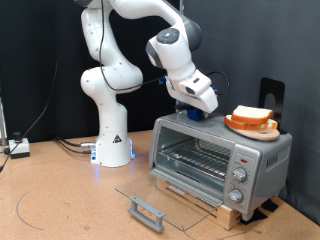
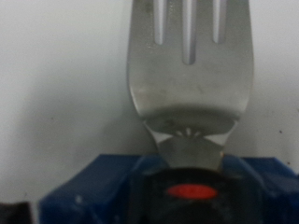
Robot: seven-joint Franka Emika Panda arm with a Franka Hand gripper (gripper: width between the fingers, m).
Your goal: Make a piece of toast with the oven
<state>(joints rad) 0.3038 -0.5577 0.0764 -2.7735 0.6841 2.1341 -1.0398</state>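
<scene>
the gripper [image 1: 199, 110] hangs low over the top of the oven [image 1: 220, 160], near its back edge — its fingers are hidden against a dark blue thing there. to its right in the exterior view, near but apart, a tan plate [image 1: 250, 125] bears the piece of toast [image 1: 253, 115]. below the gripper the glass door [image 1: 160, 200] lies open — flat, handle toward the front.

A tan plate [image 1: 251, 124] and a metal fork [image 2: 190, 70].

The oven [image 1: 218, 160] stands near the tabletop's [image 1: 60, 200] right edge in the exterior view, door [image 1: 160, 197] dropped open; a plate [image 1: 251, 125] with toast [image 1: 253, 115] sits on top.
</scene>
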